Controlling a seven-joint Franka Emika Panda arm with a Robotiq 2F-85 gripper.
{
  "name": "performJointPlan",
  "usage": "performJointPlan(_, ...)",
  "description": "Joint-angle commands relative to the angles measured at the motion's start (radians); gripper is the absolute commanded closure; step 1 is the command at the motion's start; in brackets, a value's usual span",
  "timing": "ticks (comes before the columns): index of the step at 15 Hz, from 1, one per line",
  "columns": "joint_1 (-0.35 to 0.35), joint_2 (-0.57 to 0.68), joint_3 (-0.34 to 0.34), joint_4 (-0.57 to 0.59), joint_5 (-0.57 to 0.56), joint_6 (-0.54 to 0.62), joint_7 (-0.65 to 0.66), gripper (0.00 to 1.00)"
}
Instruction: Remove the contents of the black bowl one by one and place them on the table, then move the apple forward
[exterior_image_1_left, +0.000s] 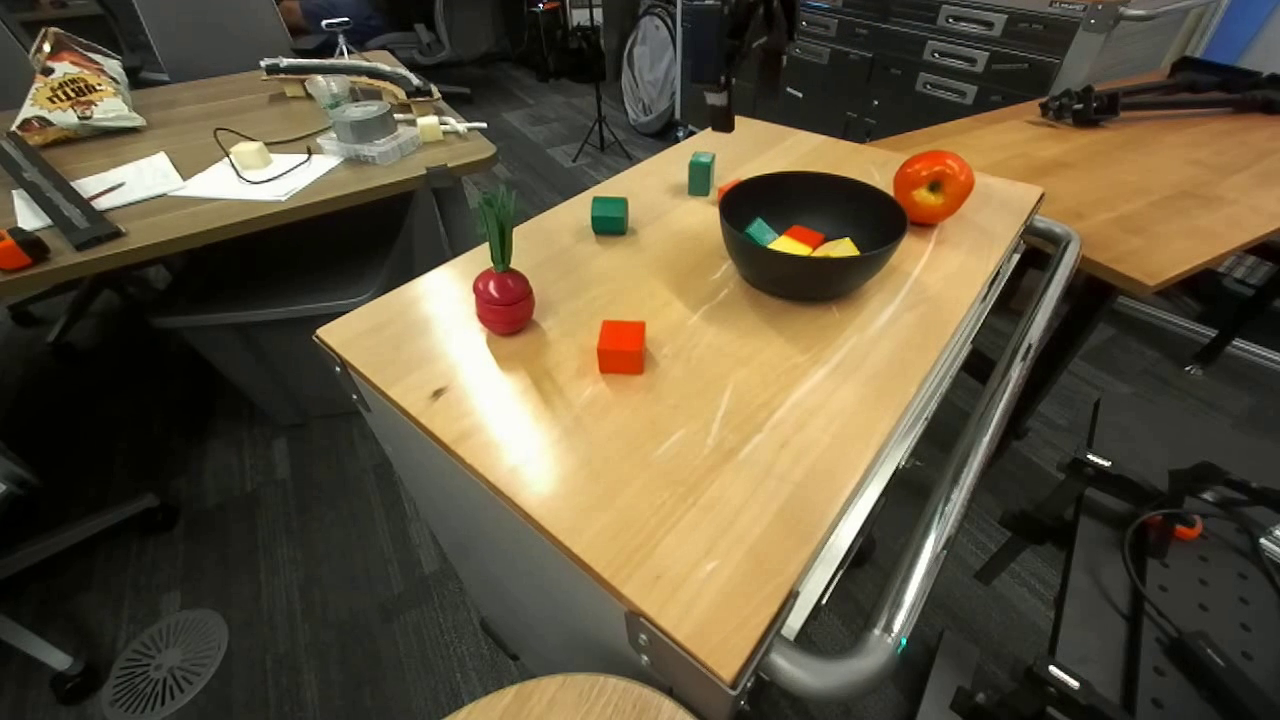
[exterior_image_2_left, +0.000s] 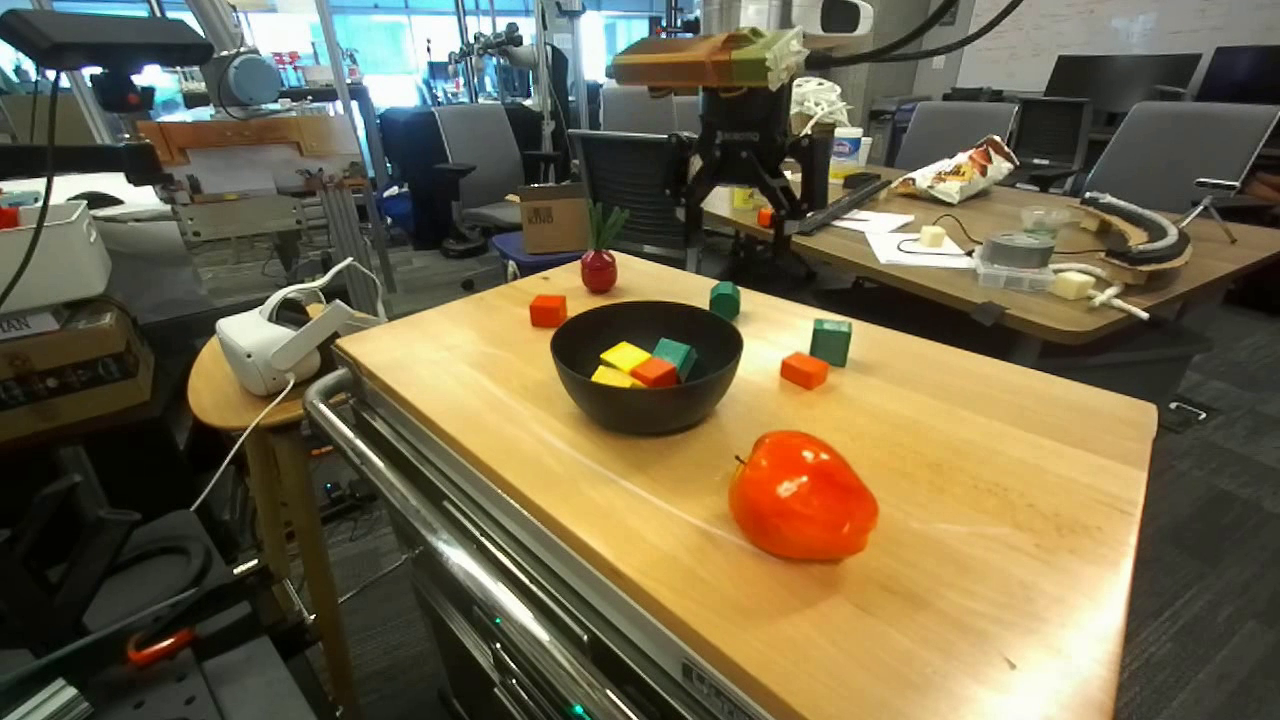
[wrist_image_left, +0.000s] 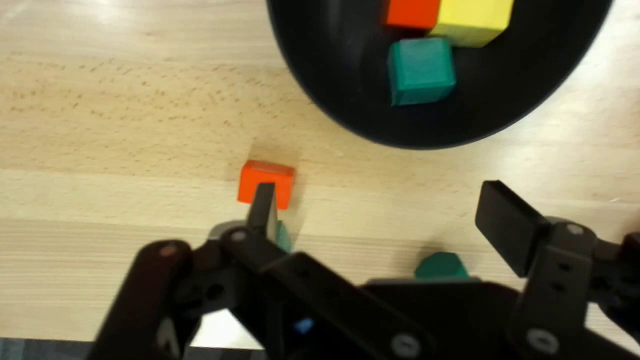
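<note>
The black bowl (exterior_image_2_left: 640, 410) sits upright on the table (exterior_image_2_left: 960, 480). Inside it lie a green block (wrist_image_left: 422, 70), an orange-red block (exterior_image_2_left: 655, 373) and two yellow blocks (exterior_image_2_left: 625, 357). Around the bowl on the tabletop are a dark red fruit with green stem (exterior_image_1_left: 504, 300), an orange-red cube (exterior_image_1_left: 622, 348), a green hexagonal block (exterior_image_1_left: 609, 215), a green block (exterior_image_2_left: 831, 342) and another orange-red block (exterior_image_2_left: 804, 370). The big apple (exterior_image_2_left: 803, 497) rests beside the bowl. High above the table my gripper (wrist_image_left: 382, 215) is open, nothing between its fingers, beside the bowl in the wrist view.
A metal rail (exterior_image_1_left: 960, 500) runs along one table edge. Beyond the opposite edge stands a cluttered desk (exterior_image_1_left: 400, 180) with a snack bag (exterior_image_1_left: 80, 88). A wooden stool (exterior_image_2_left: 215, 385) carries a white headset (exterior_image_2_left: 270, 345).
</note>
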Motion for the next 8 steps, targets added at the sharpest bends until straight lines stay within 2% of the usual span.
performJointPlan(1, -0.041, -0.143, 0.031, -0.137, 0.161, -0.041, -0.187, 0.00)
performJointPlan(2, -0.046, -0.155, 0.029, -0.151, 0.215, -0.065, -0.226, 0.00)
performJointPlan(3, -0.019, -0.084, 0.012, -0.079, 0.139, -0.047, -0.142, 0.00)
performJointPlan(6, -0.027, -0.127, 0.011, -0.129, 0.189, -0.058, -0.196, 0.00)
performJointPlan(8, -0.020, -0.130, 0.010, -0.145, 0.167, -0.038, -0.174, 0.00)
